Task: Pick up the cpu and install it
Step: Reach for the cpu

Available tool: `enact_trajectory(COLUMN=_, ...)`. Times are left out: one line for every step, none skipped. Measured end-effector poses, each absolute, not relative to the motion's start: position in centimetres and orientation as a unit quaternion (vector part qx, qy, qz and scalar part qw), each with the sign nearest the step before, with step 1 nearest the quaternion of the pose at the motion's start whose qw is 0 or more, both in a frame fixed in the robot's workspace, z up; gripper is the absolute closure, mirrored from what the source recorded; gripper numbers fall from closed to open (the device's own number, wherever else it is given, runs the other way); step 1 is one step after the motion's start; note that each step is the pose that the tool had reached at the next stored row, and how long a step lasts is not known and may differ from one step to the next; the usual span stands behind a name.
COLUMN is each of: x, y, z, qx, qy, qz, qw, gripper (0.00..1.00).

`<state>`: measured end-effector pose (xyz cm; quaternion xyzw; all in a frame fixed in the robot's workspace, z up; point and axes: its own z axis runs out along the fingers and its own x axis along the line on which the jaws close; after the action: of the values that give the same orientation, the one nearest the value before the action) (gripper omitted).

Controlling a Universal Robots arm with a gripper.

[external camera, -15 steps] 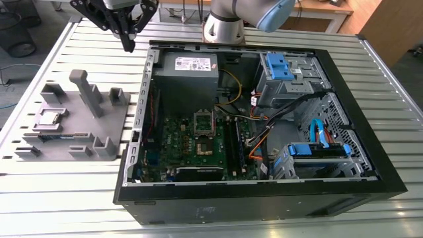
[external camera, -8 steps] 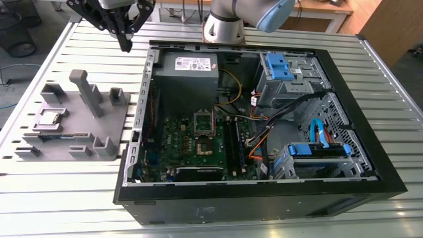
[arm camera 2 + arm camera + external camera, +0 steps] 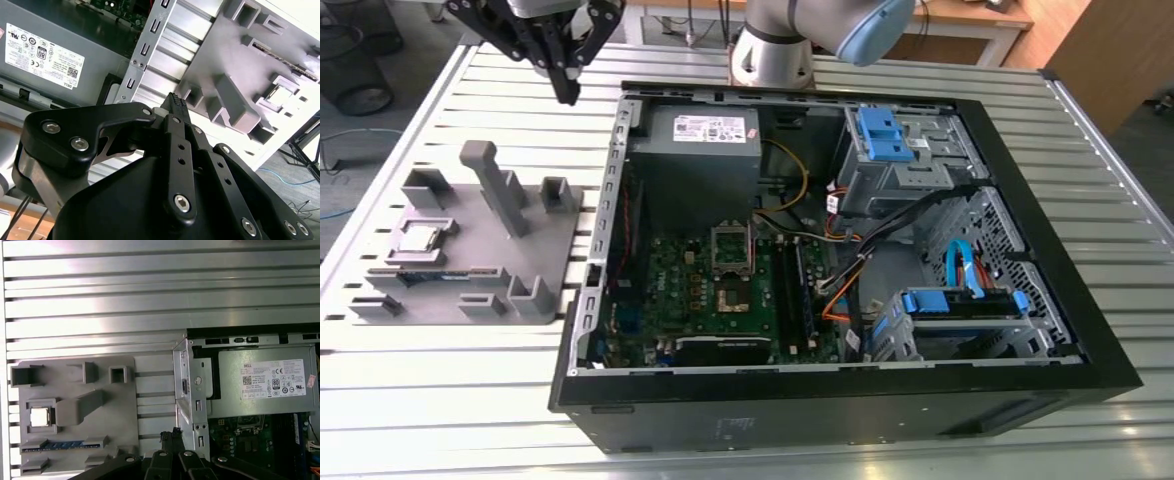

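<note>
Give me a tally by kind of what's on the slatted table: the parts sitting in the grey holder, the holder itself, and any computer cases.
cpu: 1
memory stick: 1
grey holder: 1
open computer case: 1
Total: 4

Black tool [image 3: 175, 100] in close: matte linkage bars studded with silver hex screws [image 3: 182, 201]. Then the rounded silver-grey arm [image 3: 767, 60], a pale blue cap [image 3: 874, 30] at its two o'clock.
</note>
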<state>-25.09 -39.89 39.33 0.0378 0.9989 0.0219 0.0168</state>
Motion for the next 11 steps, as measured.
enact_trajectory(x=-25.16, y=-39.89, z=39.33, qx=0.038, qy=0.999, qz=0.022, qw=0.017, gripper=0.89)
enact_trajectory(x=-25.24, y=-39.89, z=39.33, qx=0.038, qy=0.999, qz=0.022, qw=0.017, gripper=0.89)
enact_trajectory(x=-25.32, y=-39.89, z=39.33, qx=0.038, qy=0.999, qz=0.022, qw=0.017, gripper=0.89)
enact_trajectory(x=-25.4, y=-39.89, z=39.33, qx=0.038, qy=0.999, qz=0.022, qw=0.017, gripper=0.89)
enact_trajectory(x=-25.49, y=-39.89, z=39.33, qx=0.038, qy=0.999, qz=0.022, qw=0.017, gripper=0.89)
enact_trajectory(x=-25.57, y=-39.89, z=39.33, qx=0.038, qy=0.999, qz=0.022, qw=0.017, gripper=0.89)
enact_trajectory(x=-25.66, y=-39.9, z=39.33, qx=0.038, qy=0.999, qz=0.022, qw=0.017, gripper=0.89)
enact_trajectory(x=-25.74, y=-39.9, z=39.33, qx=0.038, qy=0.999, qz=0.022, qw=0.017, gripper=0.89)
enact_trajectory(x=-25.83, y=-39.89, z=39.33, qx=0.038, qy=0.999, qz=0.022, qw=0.017, gripper=0.89)
enact_trajectory(x=-25.92, y=-39.89, z=39.33, qx=0.038, qy=0.999, qz=0.022, qw=0.017, gripper=0.89)
enact_trajectory(x=-26.01, y=-39.89, z=39.33, qx=0.038, qy=0.999, qz=0.022, qw=0.017, gripper=0.89)
